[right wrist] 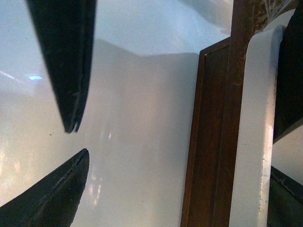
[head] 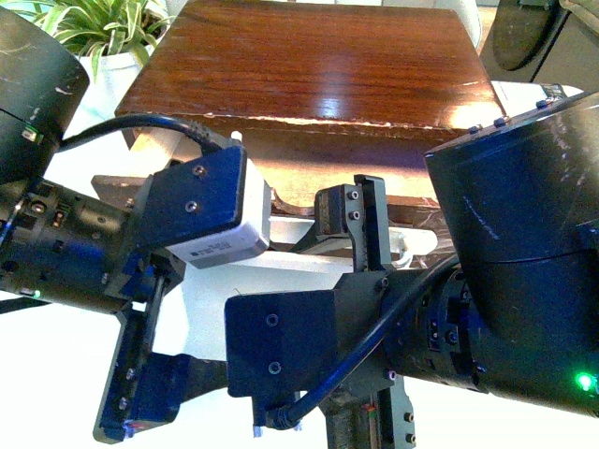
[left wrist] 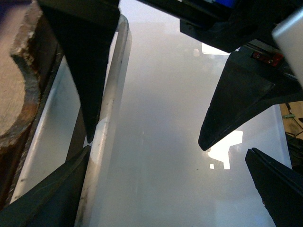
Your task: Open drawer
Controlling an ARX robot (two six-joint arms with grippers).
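The drawer (head: 423,211) is a dark-brown strip under the wooden top, and its white bar handle (head: 416,251) peeks out between my arms. The left wrist view shows that handle (left wrist: 111,94) beside the drawer's notched top edge (left wrist: 19,71). My left gripper (left wrist: 168,151) is open, and the bar lies just inside one finger (left wrist: 47,194). My right gripper (right wrist: 177,163) is open too. Its far finger (right wrist: 284,198) sits beside the handle (right wrist: 253,142), in front of the drawer front (right wrist: 213,142). In the front view the right gripper (head: 360,201) points left across the front of the drawer.
The glossy wooden top (head: 309,65) overhangs the drawer. A glossy white surface (left wrist: 180,118) lies below the grippers and mirrors them. A potted plant (head: 103,28) stands at the far left and a dark chair (head: 524,33) at the far right.
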